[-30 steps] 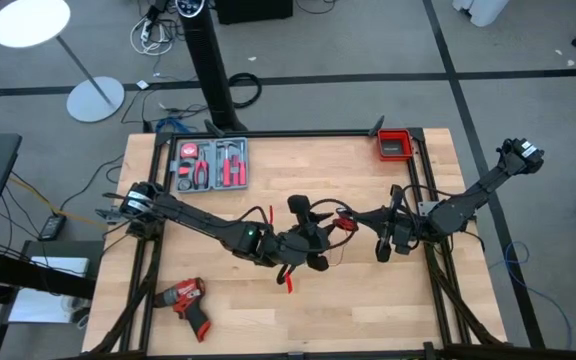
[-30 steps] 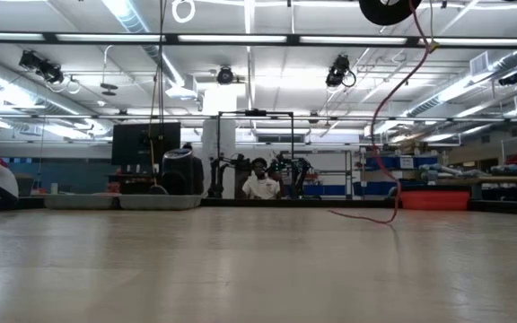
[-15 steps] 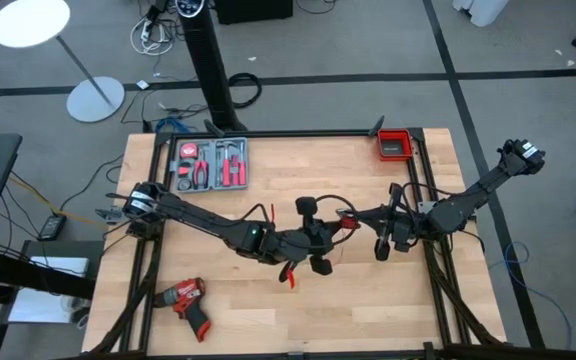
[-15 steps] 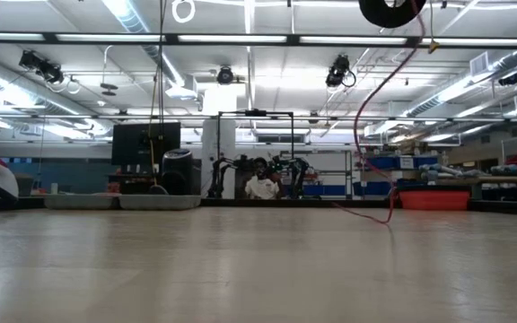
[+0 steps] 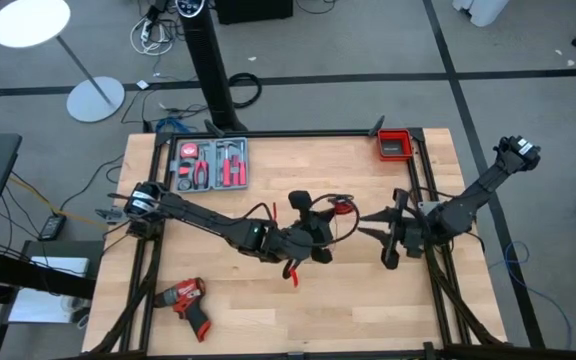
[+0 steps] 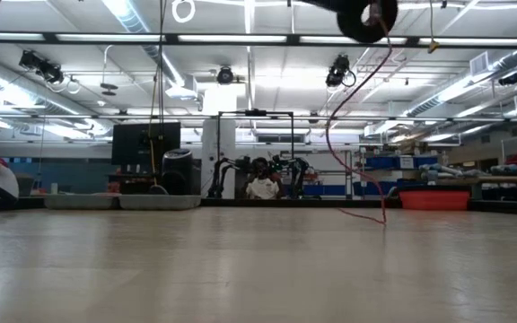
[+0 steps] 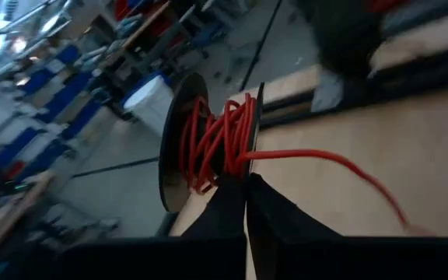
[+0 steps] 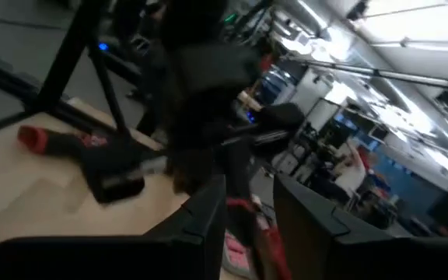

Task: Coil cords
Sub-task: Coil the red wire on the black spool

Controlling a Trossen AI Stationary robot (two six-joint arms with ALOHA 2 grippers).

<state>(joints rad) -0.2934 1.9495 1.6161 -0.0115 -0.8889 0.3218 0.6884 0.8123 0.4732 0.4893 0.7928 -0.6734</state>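
Since the earlier frame we find the right gripper [image 5: 370, 224] has let go of the red wire [image 5: 343, 209], its fingers now spread with nothing between them; the left gripper [image 5: 320, 238] has gone from spread to closed at the table's [image 5: 368, 300] centre; in its wrist view its fingers [image 7: 228, 206] meet beneath a black spool [image 7: 179, 144] wound with the red wire, one strand trailing across the wood; the drill [image 5: 186, 300] lies at seven o'clock.
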